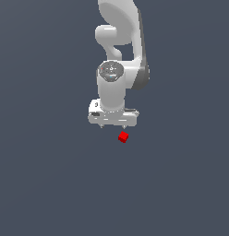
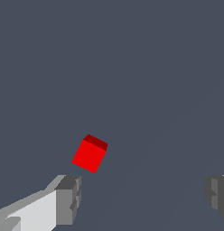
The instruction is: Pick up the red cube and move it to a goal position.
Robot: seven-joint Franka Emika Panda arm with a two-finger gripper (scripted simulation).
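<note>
Tool (image 1: 113, 125) open: the wrist view shows the two fingers (image 2: 68, 198) spread wide apart, nothing between them. Tool hangs above the bench (image 1: 47, 184), pointing down.

Cube (image 1: 123, 137) sits on the bench, not held. In the exterior view it lies just below the tool and toward that view's right, close to one fingertip, not centred under the tool. In the wrist view the cube (image 2: 90, 154) is near one finger and clear of the gap between the two; it is turned at an angle to the finger faces.

Handling, as judged: a small rigid block, likely light, plain flat faces, no give. Much narrower than the finger spread, so width is no problem. Best hold is on two opposite side faces, pads flat to them, near mid-height. That calls for shifting the tool sideways over the cube and turning the wrist to square up. A corner pinch may make it spin or slip out.

Goal marker: none visible.
</note>
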